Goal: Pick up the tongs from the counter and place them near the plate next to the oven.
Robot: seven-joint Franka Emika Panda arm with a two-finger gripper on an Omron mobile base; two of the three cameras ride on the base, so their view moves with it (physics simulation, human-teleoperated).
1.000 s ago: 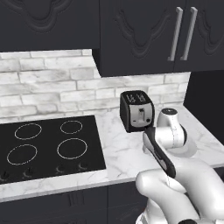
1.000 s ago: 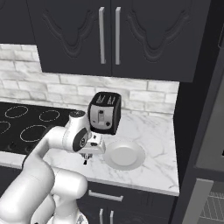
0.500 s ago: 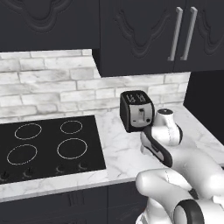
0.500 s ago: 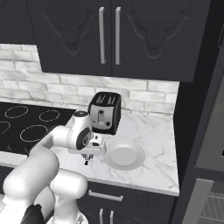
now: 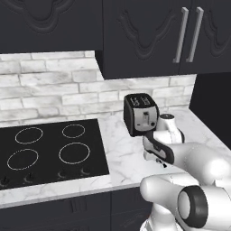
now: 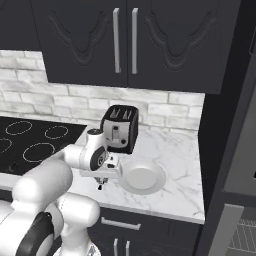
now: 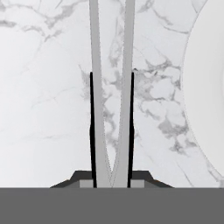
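Fingers [image 7: 92, 127] narrowly parted, pressed against the tongs [image 7: 111, 87] between them (beside plate [image 7: 205, 87]), over counter [image 7: 43, 109]

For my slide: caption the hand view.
Hand shut on the tongs over the marble counter, plate alongside.

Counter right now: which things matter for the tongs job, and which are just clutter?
Job: tongs between the gripper fingers; plate; oven; counter.
Clutter: black toaster; upper cabinet handles.
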